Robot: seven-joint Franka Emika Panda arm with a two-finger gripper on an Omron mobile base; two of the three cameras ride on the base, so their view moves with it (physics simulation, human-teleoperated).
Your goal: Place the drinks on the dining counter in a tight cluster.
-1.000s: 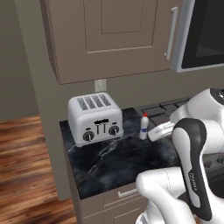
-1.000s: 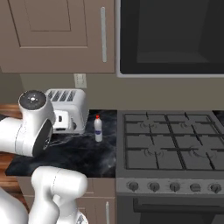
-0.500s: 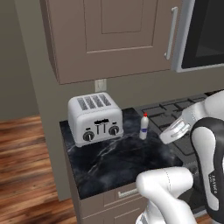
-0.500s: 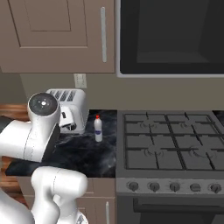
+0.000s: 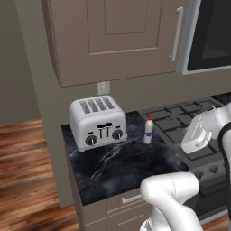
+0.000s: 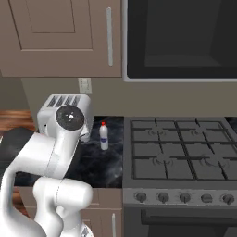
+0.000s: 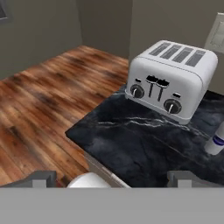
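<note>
Slim white red-capped bottle (image 5: pixel 148 131) waits on the narrow black marble worktop (image 5: pixel 122 162), not yet picked up.

It stands upright mid-frame in both base views, just right of the silver four-slot toaster (image 5: pixel 98 122) and left of the dark gas hob (image 6: pixel 180 148); in the hand view it clips the right edge. The gripper (image 7: pixel 113 179), low in the hand view, has its tips spread wide and empty, aimed over the worktop's corner, so I judge it is lining up to fetch the bottle for the dining counter.
</note>
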